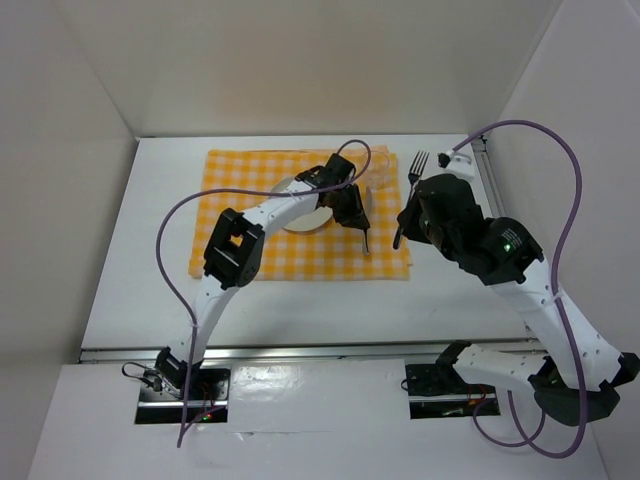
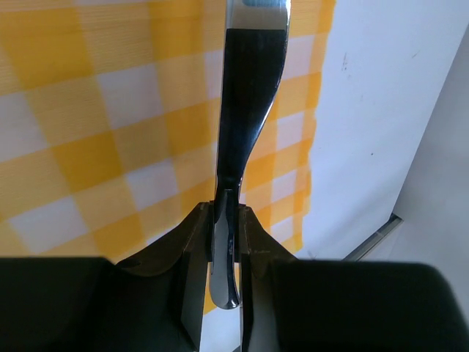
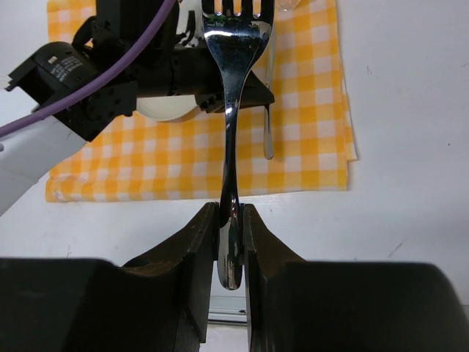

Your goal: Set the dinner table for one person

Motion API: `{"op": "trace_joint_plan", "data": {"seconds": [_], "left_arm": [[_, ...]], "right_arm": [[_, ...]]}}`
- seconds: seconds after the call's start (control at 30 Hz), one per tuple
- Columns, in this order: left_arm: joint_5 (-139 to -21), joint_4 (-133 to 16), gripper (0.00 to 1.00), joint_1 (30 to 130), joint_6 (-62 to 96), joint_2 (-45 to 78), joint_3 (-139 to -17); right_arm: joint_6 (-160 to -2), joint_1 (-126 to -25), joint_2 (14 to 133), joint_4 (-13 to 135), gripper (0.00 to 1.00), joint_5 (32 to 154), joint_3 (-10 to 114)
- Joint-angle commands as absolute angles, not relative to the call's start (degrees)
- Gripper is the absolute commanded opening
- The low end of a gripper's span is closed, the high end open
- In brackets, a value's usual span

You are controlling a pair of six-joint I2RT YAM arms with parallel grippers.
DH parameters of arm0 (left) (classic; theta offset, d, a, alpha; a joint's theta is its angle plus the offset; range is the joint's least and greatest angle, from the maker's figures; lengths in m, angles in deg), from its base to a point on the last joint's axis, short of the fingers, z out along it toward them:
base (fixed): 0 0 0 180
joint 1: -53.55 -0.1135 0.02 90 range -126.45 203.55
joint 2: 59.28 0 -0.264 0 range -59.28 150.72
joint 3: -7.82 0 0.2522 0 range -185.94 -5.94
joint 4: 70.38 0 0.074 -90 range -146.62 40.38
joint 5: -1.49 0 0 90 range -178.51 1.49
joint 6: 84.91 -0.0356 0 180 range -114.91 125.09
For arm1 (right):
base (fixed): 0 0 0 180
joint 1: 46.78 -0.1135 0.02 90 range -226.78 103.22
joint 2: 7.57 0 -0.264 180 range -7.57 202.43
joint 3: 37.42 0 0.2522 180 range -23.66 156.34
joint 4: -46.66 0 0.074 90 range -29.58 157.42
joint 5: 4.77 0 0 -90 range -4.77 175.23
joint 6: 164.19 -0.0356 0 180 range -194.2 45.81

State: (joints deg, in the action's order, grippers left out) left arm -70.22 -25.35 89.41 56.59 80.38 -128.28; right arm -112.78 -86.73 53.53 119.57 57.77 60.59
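Observation:
The dinner table (image 1: 150, 270) is a large white top with a metal rail along its near edge. My left gripper (image 1: 357, 216) is shut on the handle of a knife (image 1: 366, 240), held over the right part of the yellow checked cloth (image 1: 250, 180). In the left wrist view the knife (image 2: 245, 110) runs up from between the closed jaws of the left gripper (image 2: 226, 220). My right gripper (image 1: 404, 224) is shut on a fork (image 1: 417, 163), tines pointing away, just past the cloth's right edge. The right wrist view shows the fork (image 3: 233, 88) clamped in the right gripper (image 3: 231, 220).
A white plate (image 1: 303, 222) lies on the cloth, partly hidden under the left arm; it also shows in the right wrist view (image 3: 168, 108). A clear glass (image 1: 379, 178) stands at the cloth's far right. White walls enclose the table on three sides.

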Motion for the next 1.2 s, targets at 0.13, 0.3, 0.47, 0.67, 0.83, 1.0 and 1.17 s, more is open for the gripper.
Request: {"op": "trace_joint_plan", "data": {"seconds": [0.13, 0.3, 0.47, 0.67, 0.83, 1.0, 1.17], "left_arm": [[-70.9, -26.9, 0.35, 90.8, 60.0, 82.2, -131.1], [-71.5, -26.9, 0.55, 90.8, 59.0, 80.7, -130.6], [-72.0, -26.3, 0.63, 90.8, 58.3, 76.9, -131.1], [-72.5, -23.3, 0.48, 88.4, 54.6, 67.2, -130.0], [-76.4, -18.1, 0.34, 81.5, 49.8, 51.7, -124.4], [-82.4, -11.6, 0.35, 69.4, 45.2, 38.7, -118.9], [-87.3, -4.3, 0.41, 59.5, 42.2, 29.2, -115.9]], "right_arm": [[-113.7, -86.4, 53.0, 121.8, 0.02, 55.9, 64.0], [-113.7, -86.4, 53.0, 121.9, 0.02, 55.9, 64.0], [-113.2, -86.4, 53.0, 121.3, 0.02, 56.4, 65.1], [-110.8, -86.4, 55.4, 120.3, 0.02, 58.5, 65.6], [-105.7, -86.4, 59.1, 116.2, 0.02, 64.6, 65.1], [-103.6, -86.4, 66.9, 104.8, 0.02, 73.9, 62.6], [-104.3, -88.8, 76.4, 92.8, 0.02, 82.1, 62.1]]}}
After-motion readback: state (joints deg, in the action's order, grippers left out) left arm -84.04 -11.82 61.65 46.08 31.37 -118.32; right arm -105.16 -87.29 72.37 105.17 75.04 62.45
